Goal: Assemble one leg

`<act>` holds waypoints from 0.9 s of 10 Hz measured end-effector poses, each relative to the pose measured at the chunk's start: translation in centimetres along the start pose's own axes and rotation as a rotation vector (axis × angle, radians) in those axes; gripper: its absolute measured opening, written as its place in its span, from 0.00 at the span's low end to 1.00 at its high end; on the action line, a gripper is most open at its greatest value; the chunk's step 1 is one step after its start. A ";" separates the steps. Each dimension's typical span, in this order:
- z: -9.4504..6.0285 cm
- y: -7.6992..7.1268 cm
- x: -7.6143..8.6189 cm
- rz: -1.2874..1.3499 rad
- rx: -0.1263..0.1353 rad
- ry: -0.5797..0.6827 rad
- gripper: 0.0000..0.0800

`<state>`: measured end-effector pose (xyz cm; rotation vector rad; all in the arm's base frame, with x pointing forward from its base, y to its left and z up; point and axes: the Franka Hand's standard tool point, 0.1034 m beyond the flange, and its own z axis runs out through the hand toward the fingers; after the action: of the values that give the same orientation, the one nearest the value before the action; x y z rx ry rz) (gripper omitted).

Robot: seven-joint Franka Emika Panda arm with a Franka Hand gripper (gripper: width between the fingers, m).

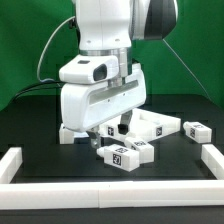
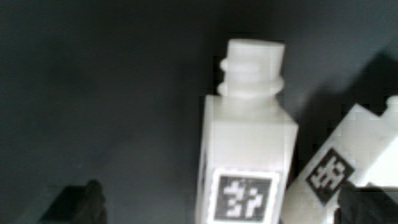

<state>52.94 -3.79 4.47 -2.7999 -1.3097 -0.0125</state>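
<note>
Exterior view
- Table: black surface with a low white rail along the front edge and both sides.
- Arm: white, reaching down over the middle of the table.
- Gripper: low, close to the surface; both fingers show below the hand body.
- Pair of legs: white tagged pegs lying side by side, touching, mid-table toward the front edge and just in front of the gripper.
- Third leg: lies alone near the edge on the exterior view's right.
- Square panel: flat, behind the pair.

Wrist view
- The leg: lies flat on the black surface, threaded stub pointing away from the camera, tag on the near end.
- Second tagged peg: just beside it, at an angle.
- Fingertip: dark, well clear of the leg's side.
- Claw state: spread apart, gripping nothing.
- Which leg of the pair this is: cannot tell.
</note>
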 end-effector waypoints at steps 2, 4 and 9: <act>1.2 -0.1 -0.1 0.001 0.007 -0.005 0.81; 2.5 -0.4 -0.4 0.003 0.017 -0.011 0.81; 2.9 -0.5 -0.5 0.002 0.020 -0.014 0.57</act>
<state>52.22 -3.76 1.56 -2.7899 -1.3019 0.0196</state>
